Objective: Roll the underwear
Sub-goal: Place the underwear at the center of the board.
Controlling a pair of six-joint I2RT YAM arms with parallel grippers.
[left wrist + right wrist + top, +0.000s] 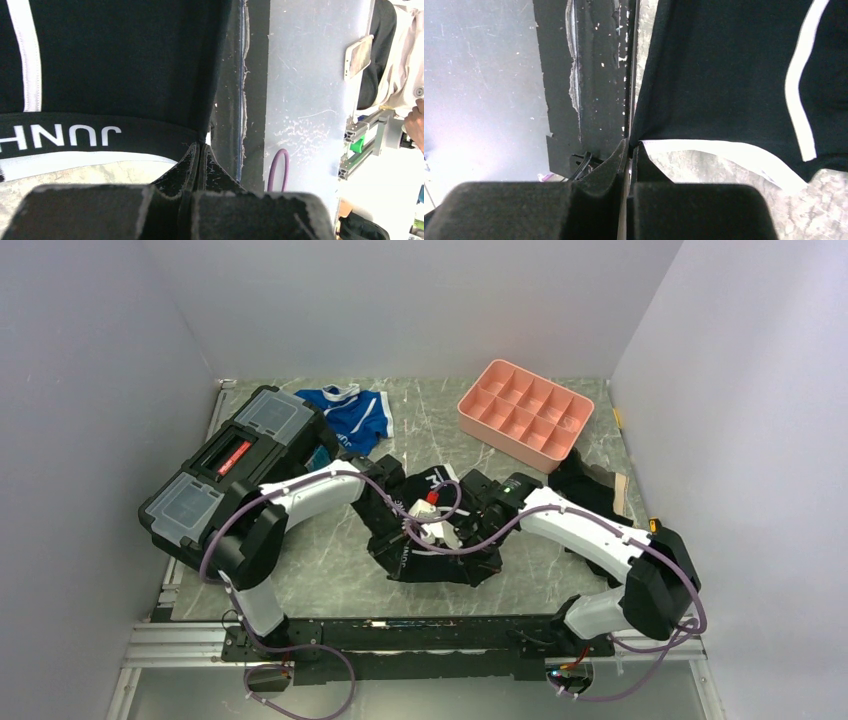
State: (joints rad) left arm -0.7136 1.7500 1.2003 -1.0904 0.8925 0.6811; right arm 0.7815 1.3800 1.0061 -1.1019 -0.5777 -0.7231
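The underwear, black with white side stripes and white lettering, lies in the middle of the table between both arms. My left gripper is shut on a corner of its lettered waistband. My right gripper is shut on a corner at a white-edged hem. In the top view the left gripper and right gripper sit close together at the fabric's near edge. The black cloth stretches away from both sets of fingers and from the table's front rail.
A black toolbox stands at the left. Blue-and-white briefs lie behind it. A pink compartment tray sits at the back right. Another dark garment lies by the right arm. The black front rail runs along the near edge.
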